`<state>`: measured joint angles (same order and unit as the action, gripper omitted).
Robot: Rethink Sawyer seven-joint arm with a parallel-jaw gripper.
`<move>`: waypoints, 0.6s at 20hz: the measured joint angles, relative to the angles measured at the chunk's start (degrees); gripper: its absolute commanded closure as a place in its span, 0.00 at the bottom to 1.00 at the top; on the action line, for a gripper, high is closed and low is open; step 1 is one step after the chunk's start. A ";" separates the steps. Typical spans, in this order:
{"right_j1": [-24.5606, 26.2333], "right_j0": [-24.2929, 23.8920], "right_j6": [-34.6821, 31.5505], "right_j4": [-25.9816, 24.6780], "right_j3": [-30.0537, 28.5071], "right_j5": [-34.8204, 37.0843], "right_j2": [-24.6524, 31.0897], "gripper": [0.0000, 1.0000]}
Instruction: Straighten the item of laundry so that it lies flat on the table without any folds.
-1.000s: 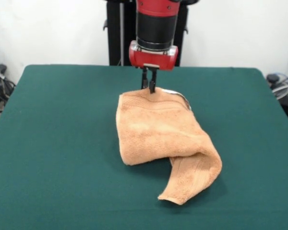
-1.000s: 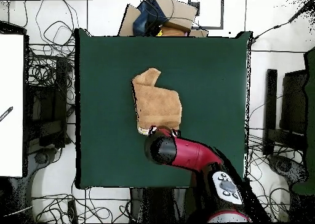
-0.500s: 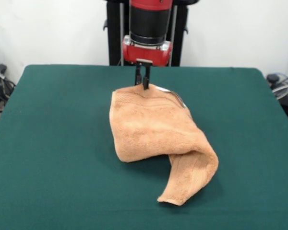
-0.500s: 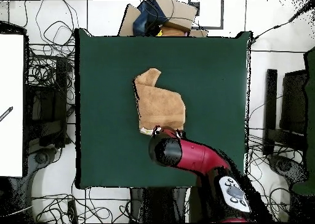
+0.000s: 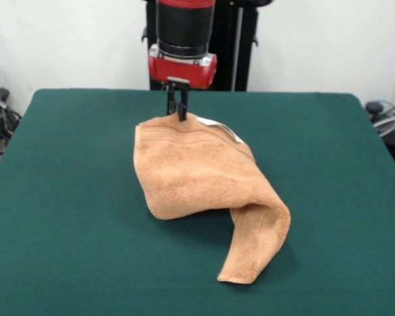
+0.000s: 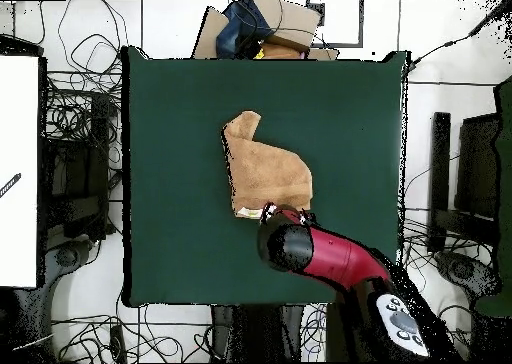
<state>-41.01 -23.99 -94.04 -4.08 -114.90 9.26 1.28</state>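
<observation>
Pinching towel (image 5: pixel 201 171) far edge, claw (image 5: pixel 177 113) closed, folded tail nearward

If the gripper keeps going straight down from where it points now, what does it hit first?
The tan terry towel: the gripper is already shut on its far edge. Straight below comes the dark green felt table, though how high the edge is lifted is unclear.

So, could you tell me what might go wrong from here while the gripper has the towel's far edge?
1. The gripper pinches only a thin bit of the tan towel's edge, beside the white tag; the cloth may slip out.
2. The towel is doubled over, with a folded flap trailing toward the camera; dragging may shift the fold rather than open it.
3. In the overhead view the arm covers the gripped corner, so a slip could go unseen there.
</observation>
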 measured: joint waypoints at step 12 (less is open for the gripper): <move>-0.90 -2.14 0.00 0.01 -2.00 0.00 0.26 1.00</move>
<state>-41.91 -26.13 -94.04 -4.07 -116.90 9.26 1.54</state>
